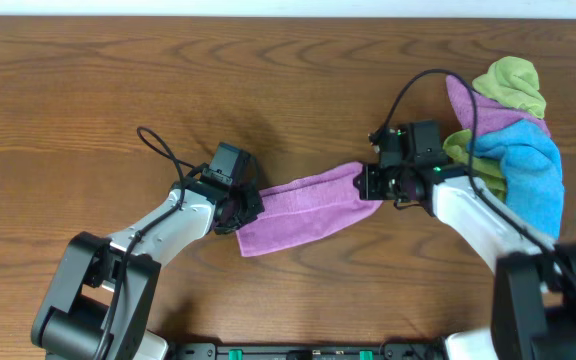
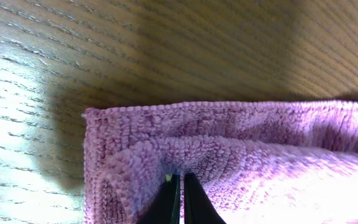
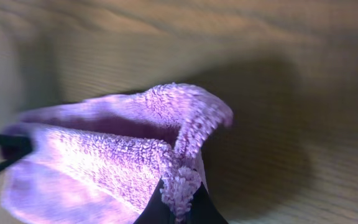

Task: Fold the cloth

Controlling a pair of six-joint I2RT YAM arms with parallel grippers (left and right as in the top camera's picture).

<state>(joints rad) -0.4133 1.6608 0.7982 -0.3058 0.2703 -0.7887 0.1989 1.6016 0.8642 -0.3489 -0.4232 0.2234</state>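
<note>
Both are pinching the cloth at centre frame: left end effector clamped on its lower-left end, right end effector on its upper-right end.

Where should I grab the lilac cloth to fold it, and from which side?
Pinch the lilac cloth at its two short ends, coming in from either end along its length: it forms a long doubled strip, so an end pinch catches both layers.

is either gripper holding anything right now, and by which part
Both hold the lilac cloth. The left gripper pinches a folded edge near its left end. The right gripper pinches a bunched bit of edge at its right end.
</note>
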